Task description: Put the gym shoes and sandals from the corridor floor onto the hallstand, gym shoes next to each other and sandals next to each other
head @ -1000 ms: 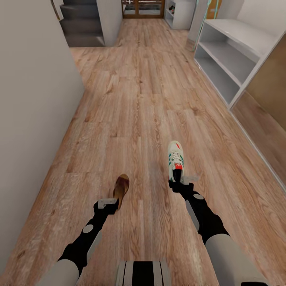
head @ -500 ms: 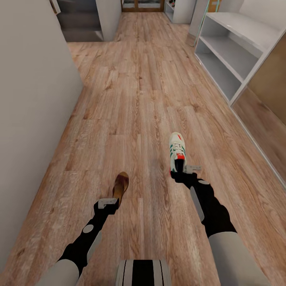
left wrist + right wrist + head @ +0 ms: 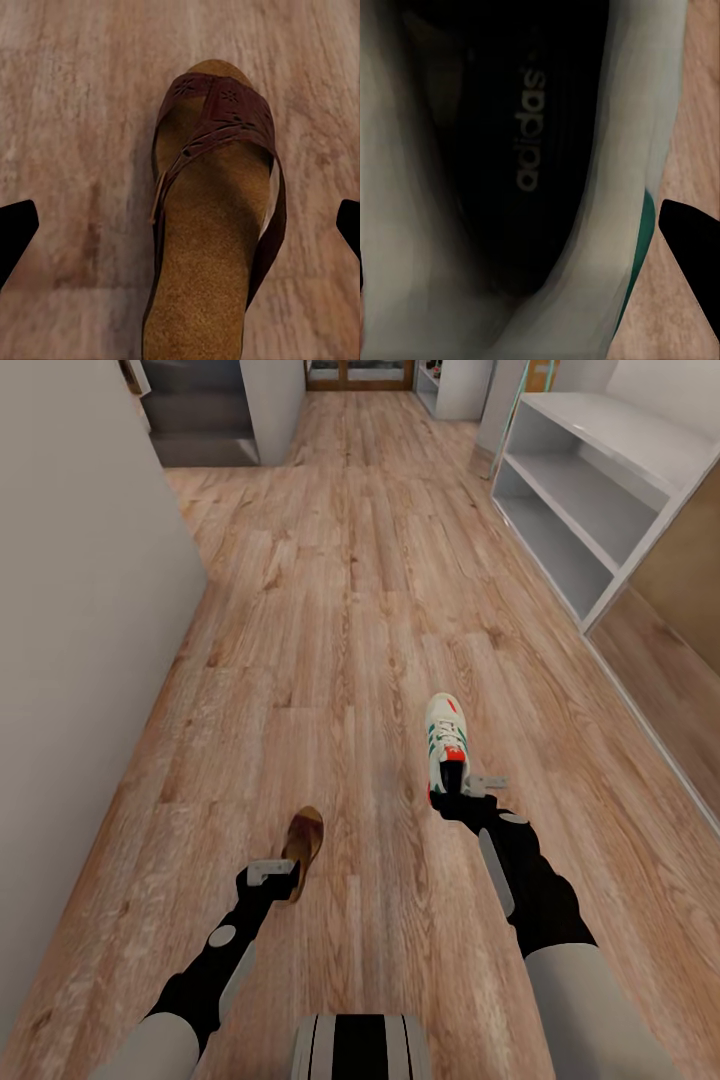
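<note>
Nearest to the robot, the left gripper [image 3: 283, 872] was seen low over the corridor floor [image 3: 330, 610], and one brown sandal [image 3: 302, 838] lay directly ahead of its fingertips, with the heel end towards the gripper and the toe pointing away. In the left wrist view the sandal [image 3: 210, 217] ran along the line of the fingers, and the two dark fingertips [image 3: 16, 229] stood wide apart on either side of it, well clear of its edges; the jaws were therefore judged to be fully spread, with nothing held. A little farther forward, the right gripper [image 3: 462, 788] was placed at the heel of one white gym shoe [image 3: 444, 740], whose long axis also pointed straight away from the hand. In the right wrist view the opening of the shoe [image 3: 517, 180] was seen very close, with one dark finger [image 3: 694, 247] outside its side wall; it was judged that the shoe was gripped at the heel collar. Far ahead and to the right side of the right hand, the hallstand [image 3: 590, 480] stood against the wall, well apart from both shoes. The right arm was the nearer one to it, so a long reach or a drive forward was probably needed.
</note>
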{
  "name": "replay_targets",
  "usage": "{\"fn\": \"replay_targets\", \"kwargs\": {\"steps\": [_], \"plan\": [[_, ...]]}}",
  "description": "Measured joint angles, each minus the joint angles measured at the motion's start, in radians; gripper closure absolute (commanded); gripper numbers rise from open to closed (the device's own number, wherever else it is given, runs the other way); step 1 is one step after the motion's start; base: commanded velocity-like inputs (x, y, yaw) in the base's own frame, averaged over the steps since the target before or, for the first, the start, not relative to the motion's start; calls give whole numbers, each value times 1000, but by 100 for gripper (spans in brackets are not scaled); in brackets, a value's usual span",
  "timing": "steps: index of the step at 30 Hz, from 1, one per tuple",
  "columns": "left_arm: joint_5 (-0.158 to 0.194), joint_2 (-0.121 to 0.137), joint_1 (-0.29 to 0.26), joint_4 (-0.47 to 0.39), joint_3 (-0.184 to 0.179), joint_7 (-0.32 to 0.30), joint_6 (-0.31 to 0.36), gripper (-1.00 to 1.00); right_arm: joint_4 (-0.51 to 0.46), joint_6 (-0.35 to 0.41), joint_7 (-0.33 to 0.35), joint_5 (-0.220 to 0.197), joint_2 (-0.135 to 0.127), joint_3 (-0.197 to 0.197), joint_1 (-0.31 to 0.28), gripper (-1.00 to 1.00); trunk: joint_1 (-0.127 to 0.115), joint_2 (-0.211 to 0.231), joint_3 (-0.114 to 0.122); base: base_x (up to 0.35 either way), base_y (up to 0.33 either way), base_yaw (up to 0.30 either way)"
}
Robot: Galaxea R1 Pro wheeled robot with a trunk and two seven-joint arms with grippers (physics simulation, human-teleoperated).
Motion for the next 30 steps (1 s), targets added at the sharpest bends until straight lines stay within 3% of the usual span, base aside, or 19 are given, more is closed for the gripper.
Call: {"fn": "replay_targets", "kwargs": {"steps": [9, 16, 27, 30], "plan": [[-2, 0, 0, 0, -1, 0, 0, -100, 0, 0, 0, 0, 0, 0, 0, 100, 0, 0, 0, 13, 0, -22], [-58, 0, 0, 0, -1, -2, 0, -100, 0, 1, 0, 0, 0, 0, 1, 100, 0, 0, 0, 0, 0, -77], [-64, 1, 0, 2, 0, -2, 0, -100, 0, 1, 0, 0, 0, 0, 0, 100, 0, 0, 0, 0, 0, -3], [-64, 1, 0, 2, 0, -2, 0, -100, 0, 1, 0, 0, 0, 0, 0, 100, 2, -1, -15, 0, 0, 0]]}}
